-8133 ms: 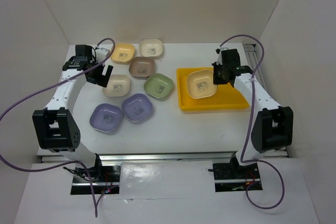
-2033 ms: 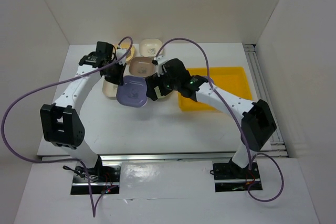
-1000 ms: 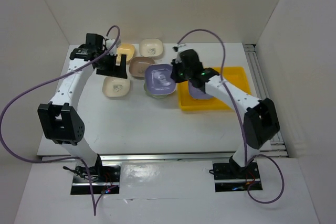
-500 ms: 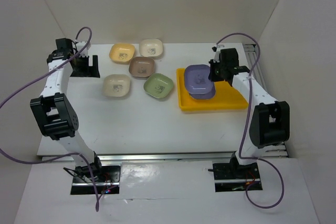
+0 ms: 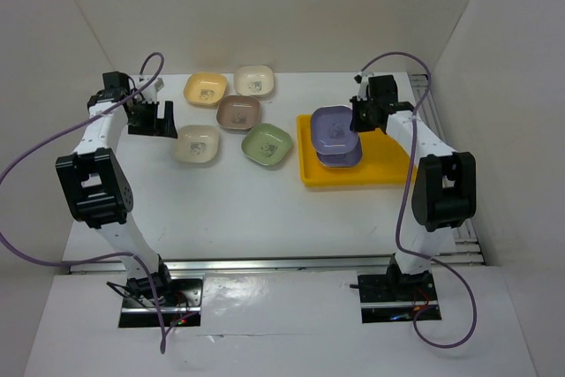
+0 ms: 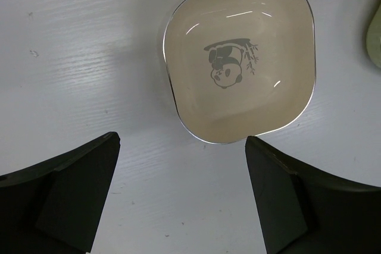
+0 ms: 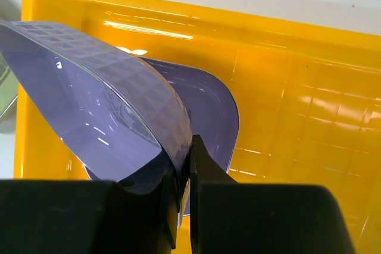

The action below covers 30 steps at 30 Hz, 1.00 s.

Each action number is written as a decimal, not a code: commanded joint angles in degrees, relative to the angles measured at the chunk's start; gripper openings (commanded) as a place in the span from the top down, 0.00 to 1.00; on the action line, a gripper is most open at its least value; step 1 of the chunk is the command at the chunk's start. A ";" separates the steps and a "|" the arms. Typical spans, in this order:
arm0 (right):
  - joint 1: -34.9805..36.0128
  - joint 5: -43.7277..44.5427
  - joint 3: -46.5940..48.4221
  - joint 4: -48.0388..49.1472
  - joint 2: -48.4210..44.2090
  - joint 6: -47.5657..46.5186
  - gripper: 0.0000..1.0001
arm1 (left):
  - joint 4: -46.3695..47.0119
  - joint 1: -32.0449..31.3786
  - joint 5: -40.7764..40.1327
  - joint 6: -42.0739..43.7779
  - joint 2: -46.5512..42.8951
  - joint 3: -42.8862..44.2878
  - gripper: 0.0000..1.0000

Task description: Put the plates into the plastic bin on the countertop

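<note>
1. Top external view.
   - The bright yellow-orange rectangular plastic bin [image 5: 393, 171] sits on the white matte bench [image 5: 265, 209], at 3 o'clock from the bench centre.
   - The right claw [image 5: 357, 118] is clamped on the 3 o'clock rim of a lilac rounded-square shallow dish [image 5: 332, 127].
   - That dish is held tilted over a second lilac dish [image 5: 342, 159], which lies inside the bin. Contact between the two cannot be confirmed.
   - Five dishes lie loose between 10 and 12 o'clock of the bench centre: a yellow dish [image 5: 205, 88], a pale cream dish [image 5: 254, 81], a brown dish [image 5: 238, 112], a green dish [image 5: 267, 144] and a beige dish [image 5: 196, 143].
   - The left claw [image 5: 152, 122] stands spread wide and empty, at 10 o'clock of the beige dish.

2. Left wrist view.
   - The left claw [image 6: 181, 141] has its dark fingers [image 6: 65, 200] far apart, with only bare bench between them.
   - The beige dish [image 6: 238, 69], which bears a panda mark, lies flat at 12 to 1 o'clock beyond the fingertips and clear of both.
   - A sliver of the green dish [image 6: 376, 34] shows at the 3 o'clock edge.

3. Right wrist view.
   - The right claw [image 7: 184, 156] pinches the rim of the lilac dish [image 7: 101, 99], whose grid-textured wall rises towards 10 o'clock.
   - The second lilac dish [image 7: 214, 111] rests below it on a cream dish in the bin.
</note>
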 commanded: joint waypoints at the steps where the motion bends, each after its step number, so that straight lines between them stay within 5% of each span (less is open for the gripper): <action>1: -0.20 -0.91 2.64 0.21 -0.07 -0.59 0.90 | 0.70 0.27 3.30 1.17 1.09 1.67 0.00; 3: -0.20 -0.91 3.34 -0.48 -0.07 -0.59 0.81 | 0.00 0.27 3.30 1.17 1.10 2.28 0.00; 12: -0.72 -0.38 3.96 -2.42 0.02 -1.12 0.78 | -1.23 0.27 4.36 1.70 3.38 4.48 0.00; 18: -0.72 0.15 3.96 -3.83 -1.91 -1.12 0.27 | -1.76 0.27 3.83 2.23 4.62 5.10 0.00; 20: -0.72 0.24 3.95 -3.30 -2.61 -0.60 0.00 | -1.76 0.27 3.83 2.23 4.62 5.10 0.00; 30: 2.35 -0.03 7.82 -1.18 -8.24 0.46 0.00 | 0.70 0.27 3.57 0.65 8.75 5.72 0.03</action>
